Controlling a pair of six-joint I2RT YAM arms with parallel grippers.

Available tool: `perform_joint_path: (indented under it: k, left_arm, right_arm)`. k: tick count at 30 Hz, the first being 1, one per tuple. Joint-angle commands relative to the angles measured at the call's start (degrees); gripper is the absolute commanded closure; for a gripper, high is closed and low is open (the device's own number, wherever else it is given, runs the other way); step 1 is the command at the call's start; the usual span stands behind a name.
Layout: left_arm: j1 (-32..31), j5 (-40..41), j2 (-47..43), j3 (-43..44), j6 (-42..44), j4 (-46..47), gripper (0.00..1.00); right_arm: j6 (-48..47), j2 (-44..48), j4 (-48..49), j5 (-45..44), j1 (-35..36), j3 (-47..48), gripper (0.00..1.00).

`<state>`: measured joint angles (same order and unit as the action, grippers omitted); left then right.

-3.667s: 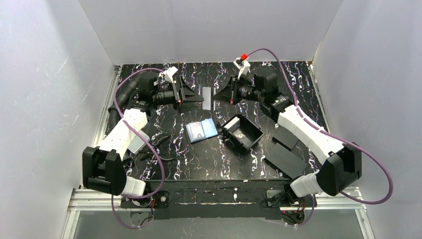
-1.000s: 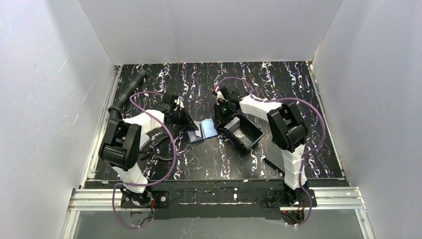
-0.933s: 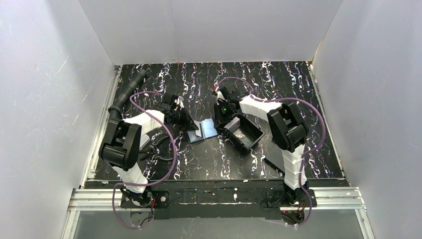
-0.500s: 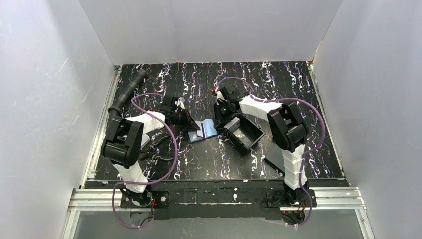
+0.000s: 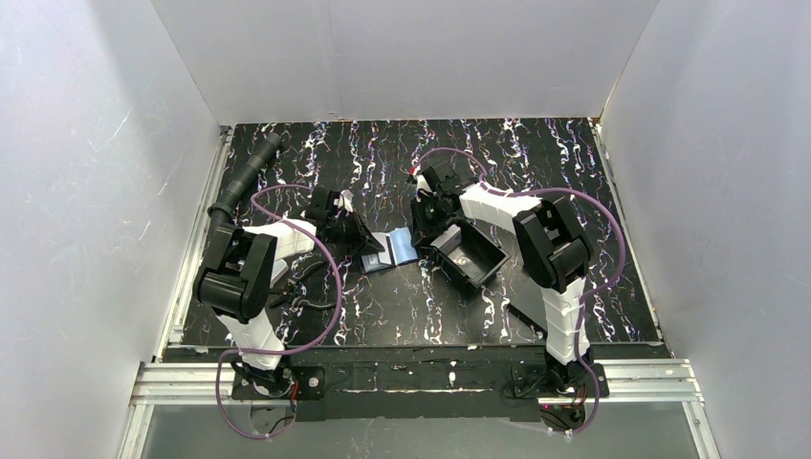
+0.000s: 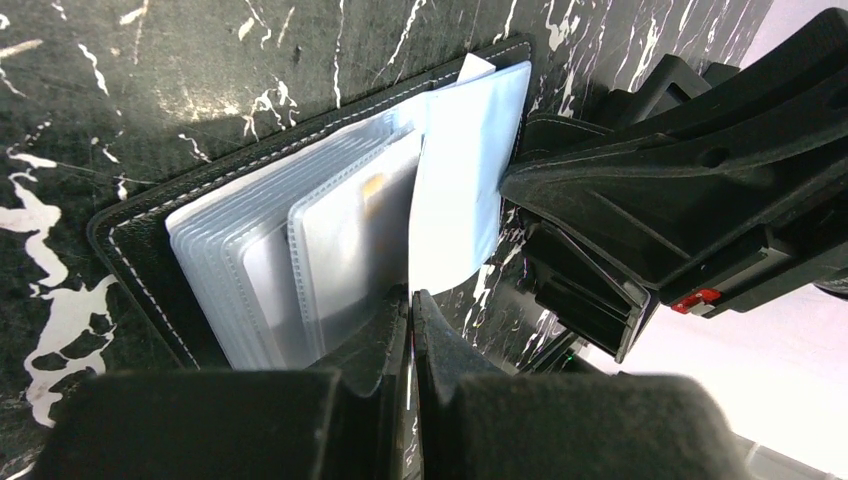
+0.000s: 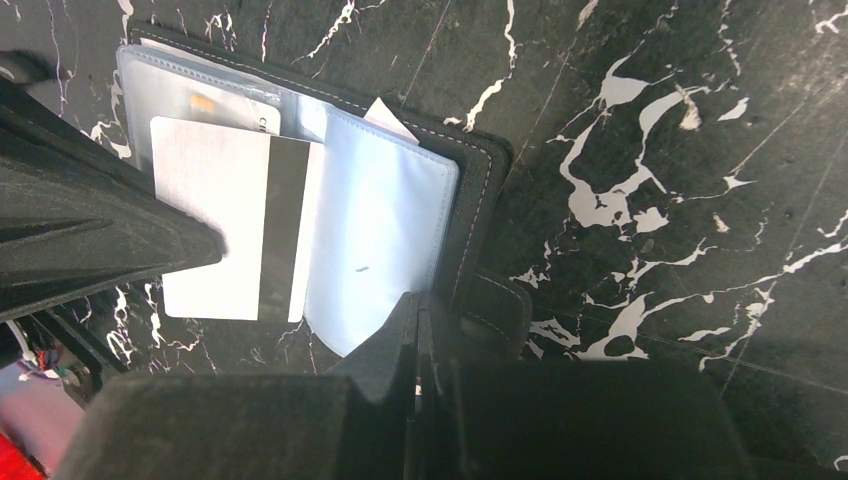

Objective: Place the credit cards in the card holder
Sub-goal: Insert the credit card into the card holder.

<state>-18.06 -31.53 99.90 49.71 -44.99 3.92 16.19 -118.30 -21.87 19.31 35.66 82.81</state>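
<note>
The black card holder [image 5: 400,251] lies open at the table's middle, its clear pockets [image 6: 260,240] fanned out. In my left gripper [image 6: 412,300], which is shut, sits a white credit card [image 7: 215,230] with a dark stripe. It hangs over the pockets on the holder's left. My right gripper [image 7: 418,305] is shut on the edge of a pale blue sleeve [image 7: 385,220] of the holder and lifts it. The two grippers face each other across the holder, the left gripper [image 5: 368,244] on the left and the right gripper [image 5: 419,232] on the right.
A black rimmed tray [image 5: 469,253] stands just right of the holder, under the right arm. A flat black slab [image 5: 521,304] lies at the near right. A black hose [image 5: 244,177] and purple cables run along the left side.
Both arms have come down from the back of the table to the card holder. Over the last second the left gripper has edged slightly to the front and right with the card.
</note>
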Motion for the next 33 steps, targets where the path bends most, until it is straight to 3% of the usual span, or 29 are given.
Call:
perform_joint_path:
  k: [1,21,33]
  left_arm:
    - [0.3,1.6,-1.3,-0.8,-1.1,-0.1,1.00]
    - [2.2,-6.2,2.0,-2.6,-4.8,11.2,1.00]
    - [2.2,-0.2,-3.7,-7.7,-1.5,11.2,1.00]
  right_arm:
    - [-1.6,-0.8,0.4,-2.3,1.2,-0.7,0.94]
    - [-2.1,-1.3,0.0,-2.4,1.3,-0.2,0.94]
    - [-2.2,-1.2,0.0,-2.1,1.3,-0.3,0.94]
